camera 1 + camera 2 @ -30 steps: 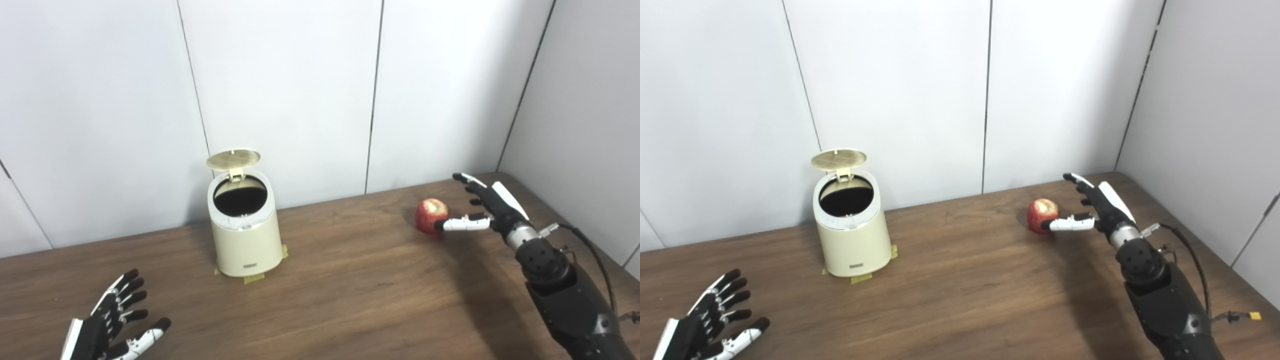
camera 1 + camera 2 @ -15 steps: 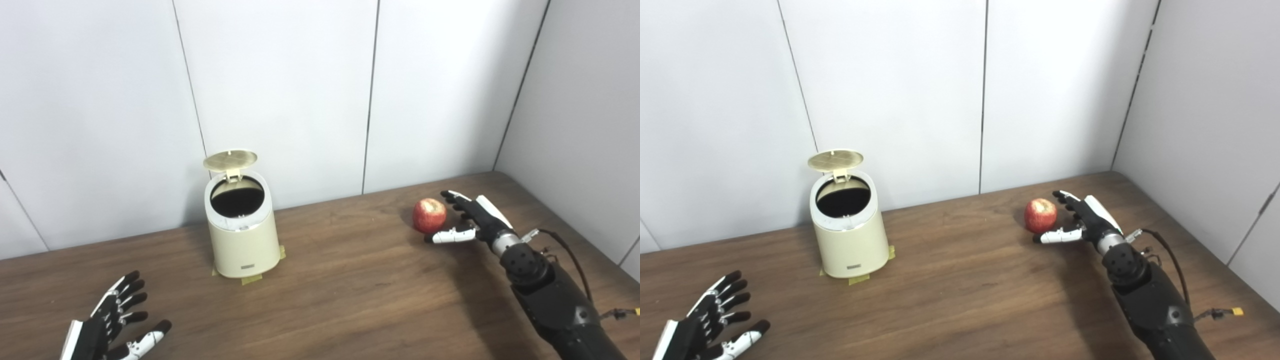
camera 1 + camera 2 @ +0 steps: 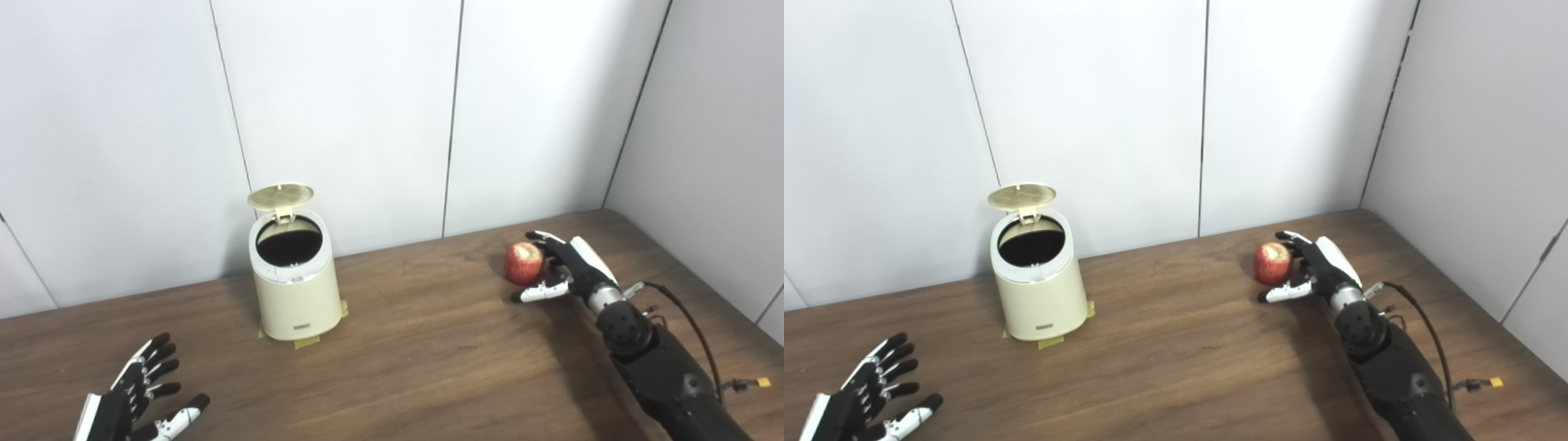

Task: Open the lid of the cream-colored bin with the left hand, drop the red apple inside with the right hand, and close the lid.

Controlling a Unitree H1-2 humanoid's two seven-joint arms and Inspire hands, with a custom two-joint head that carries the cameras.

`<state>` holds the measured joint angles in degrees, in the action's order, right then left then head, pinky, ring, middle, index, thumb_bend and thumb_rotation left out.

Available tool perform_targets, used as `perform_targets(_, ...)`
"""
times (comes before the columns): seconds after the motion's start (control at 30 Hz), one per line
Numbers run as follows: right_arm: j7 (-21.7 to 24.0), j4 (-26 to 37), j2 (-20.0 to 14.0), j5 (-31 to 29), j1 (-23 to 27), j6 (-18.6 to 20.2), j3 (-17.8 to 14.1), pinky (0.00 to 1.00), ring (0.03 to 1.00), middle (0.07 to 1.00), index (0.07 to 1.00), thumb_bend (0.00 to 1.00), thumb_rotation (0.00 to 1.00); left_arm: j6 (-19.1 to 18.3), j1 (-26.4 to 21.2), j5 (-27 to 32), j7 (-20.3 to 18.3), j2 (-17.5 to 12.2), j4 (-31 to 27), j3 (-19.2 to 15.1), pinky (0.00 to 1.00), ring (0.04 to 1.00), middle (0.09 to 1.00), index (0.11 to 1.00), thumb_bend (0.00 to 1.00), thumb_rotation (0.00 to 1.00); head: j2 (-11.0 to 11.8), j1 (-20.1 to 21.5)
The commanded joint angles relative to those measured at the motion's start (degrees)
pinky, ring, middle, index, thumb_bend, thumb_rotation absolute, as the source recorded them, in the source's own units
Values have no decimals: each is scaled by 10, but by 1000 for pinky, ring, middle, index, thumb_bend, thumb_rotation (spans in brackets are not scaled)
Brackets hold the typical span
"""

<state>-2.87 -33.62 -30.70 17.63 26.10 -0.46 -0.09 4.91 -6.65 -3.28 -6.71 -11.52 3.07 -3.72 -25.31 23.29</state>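
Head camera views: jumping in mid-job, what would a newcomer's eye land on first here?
Likely the red apple at the right rear of the wooden table, with the right hand cupped around it, fingers behind and thumb in front, not visibly gripping. Next, the cream-colored bin at left-centre near the wall, its lid standing open. The left hand lies open at the near left edge.

The left hand [image 3: 131,401] is cut off at the picture's bottom edge. The right hand [image 3: 566,266] hides the apple's [image 3: 522,262] far side. The bin's [image 3: 295,288] dark inside cannot be made out.
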Motion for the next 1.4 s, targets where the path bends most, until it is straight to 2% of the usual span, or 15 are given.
perform_targets(0.0,-1,0,-10,7,29,-21,7,789,833,825,872,845,201,4,-11,7,3,-3,-26,0,726,844,891,922,623,0,-4,-3)
perform_targets(0.1,-19,-12,-13,27,34,-21,18,791,779,727,802,807,139,1,-9,8,1,-4,-30,0,726,844,891,921,621,0,-8,-5)
perform_targets(0.13,-31,-20,-15,42,36,-25,26,757,730,676,719,782,97,0,-8,8,1,-4,-32,0,723,841,890,919,621,0,-9,-5)
perform_targets(0.17,-43,-26,-17,55,37,-32,33,677,654,617,584,626,115,-1,-7,6,1,-5,-34,1,716,836,886,916,622,0,-10,-5)
perform_targets(0.2,-56,-34,-19,65,38,-42,40,611,590,556,534,579,58,-2,-7,4,1,-5,-35,1,714,834,883,914,621,3,-10,-5)
perform_targets(0.27,-70,-40,-21,77,38,-51,47,521,476,474,527,536,12,-3,-6,3,1,-6,-36,2,716,836,880,912,613,1,-12,-7)
perform_targets(0.4,-86,-44,-24,87,37,-66,53,486,424,448,533,524,0,-5,-6,11,-3,-6,-37,1,706,839,884,914,596,0,-14,-7)
perform_targets(0.73,-102,-28,-28,94,32,-96,54,485,430,445,533,523,0,-8,-7,11,-5,-4,-33,3,710,835,886,919,576,0,-17,-14)
perform_targets(0.83,-109,9,-30,110,26,-99,56,651,509,447,532,524,0,-9,-7,11,-5,-3,-33,5,714,840,888,919,574,0,-16,-22)
perform_targets(0.9,-105,41,-29,119,23,-92,55,673,535,442,533,524,0,-8,-8,9,-4,-3,-30,6,727,845,891,921,575,0,-16,-27)
perform_targets(1.07,-44,168,-12,100,19,-41,48,592,562,451,523,526,0,15,-12,11,-4,-1,-5,10,753,851,895,919,594,0,-18,-79)
perform_targets(1.13,-16,211,1,88,23,-7,44,631,605,475,497,529,0,33,-14,8,-1,0,13,12,739,836,885,911,621,8,-18,-98)
perform_targets(1.2,0,236,15,78,28,12,40,725,673,488,484,529,0,47,-16,10,0,3,28,14,721,824,874,900,666,55,-19,-116)
perform_targets(1.27,7,242,26,73,36,13,40,739,682,491,480,530,0,55,-16,8,3,7,39,17,708,823,871,898,688,89,-19,-147)
perform_targets(1.37,14,233,37,63,50,-7,40,705,625,472,499,530,0,58,-15,1,12,15,47,22,725,826,868,893,725,168,-18,-177)
